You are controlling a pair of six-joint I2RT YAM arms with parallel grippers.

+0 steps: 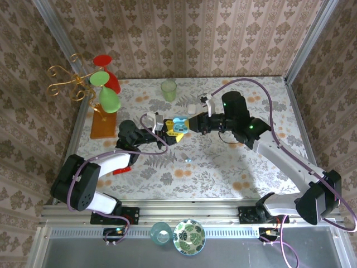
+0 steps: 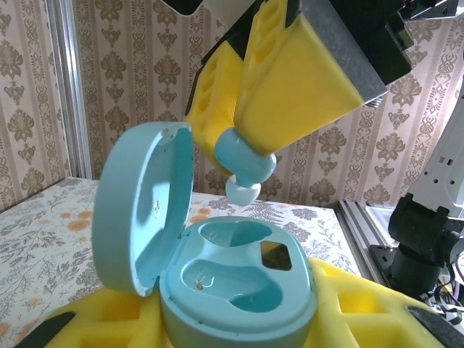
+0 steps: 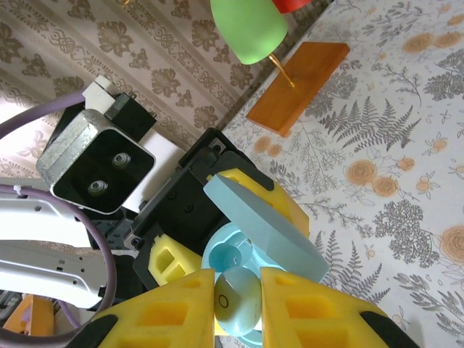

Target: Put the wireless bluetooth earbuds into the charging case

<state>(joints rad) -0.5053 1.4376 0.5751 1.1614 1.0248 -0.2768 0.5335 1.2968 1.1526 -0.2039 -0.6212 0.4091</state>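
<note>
Cloth printed with ferns and orange blossoms covered the table (image 1: 223,167), and damask wallpaper closed it in on three sides behind bare aluminium posts. On the far left stood one gilt wire stand (image 1: 61,81) on an orange wooden base (image 1: 102,124), carrying two stemmed glasses (one red, one green). One pale green cup (image 1: 169,89) sat at the far edge, with one small white rounded thing (image 1: 191,106) near it. On the near rail I counted one teal cup (image 1: 160,233) and one leaf-patterned bowl (image 1: 189,237).

My left gripper (image 1: 169,130) was clamped around the single light blue charging case (image 2: 239,290), held above the middle of the table with its lid (image 2: 141,210) swung up. Inside were two wells, both empty. My right gripper (image 1: 193,124) was pinched on one light blue earbud (image 2: 246,161), whose white tip hung just above the case, apart from it. One more tiny blue speck (image 1: 187,159) lay on the cloth nearer my bases; it was too small for me to tell what it was.
</note>
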